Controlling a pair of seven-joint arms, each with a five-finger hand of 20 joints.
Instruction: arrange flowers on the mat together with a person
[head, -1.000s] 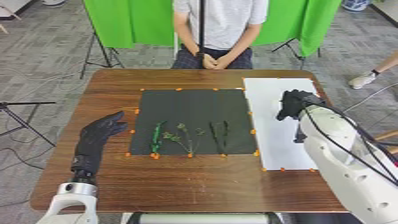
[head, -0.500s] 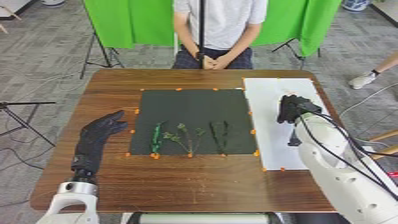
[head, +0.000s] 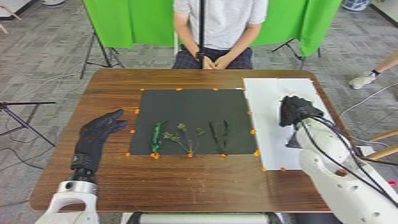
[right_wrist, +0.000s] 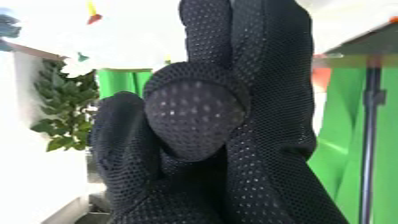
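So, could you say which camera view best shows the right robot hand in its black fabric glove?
The right wrist view, since the right robot hand appears close up there, mesh texture and all. The head view shows it small, against the white rectangular sheet.

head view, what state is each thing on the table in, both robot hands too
dark mat: spread flat, orange marks along its edges
green stem: lying on the mat
leafy sprig: branched, lying on the mat
dark stems: lying side by side on the mat
white sheet: flat, partly covered by the right arm
left hand: open, left of the mat
right hand: over the white sheet, grip unclear
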